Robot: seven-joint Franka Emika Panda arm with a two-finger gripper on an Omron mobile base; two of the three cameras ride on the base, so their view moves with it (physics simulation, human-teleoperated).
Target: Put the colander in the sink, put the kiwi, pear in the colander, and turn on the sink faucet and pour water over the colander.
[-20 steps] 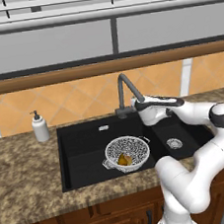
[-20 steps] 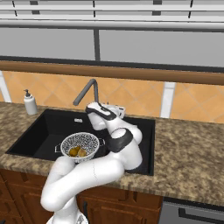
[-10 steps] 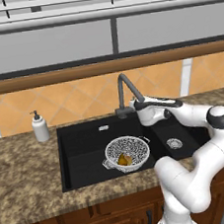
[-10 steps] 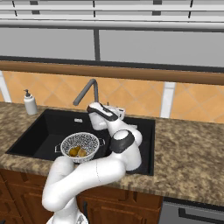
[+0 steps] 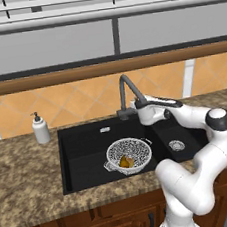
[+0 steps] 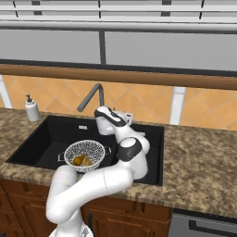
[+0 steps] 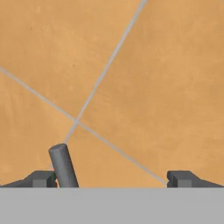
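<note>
end effector (image 7: 111, 179) spread wide, empty | sink faucet (image 5: 128, 94) lever (image 7: 63, 166) just inside one fingertip | likely stiff, slick metal; push near tip

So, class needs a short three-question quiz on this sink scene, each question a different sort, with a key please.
1. True or false: the colander sits in the sink.
2. Which fruit lies in the colander? A) only the kiwi B) only the pear C) both
3. Fill in: the gripper is ____, close to the sink faucet lever.

Key
1. True
2. C
3. open
</note>
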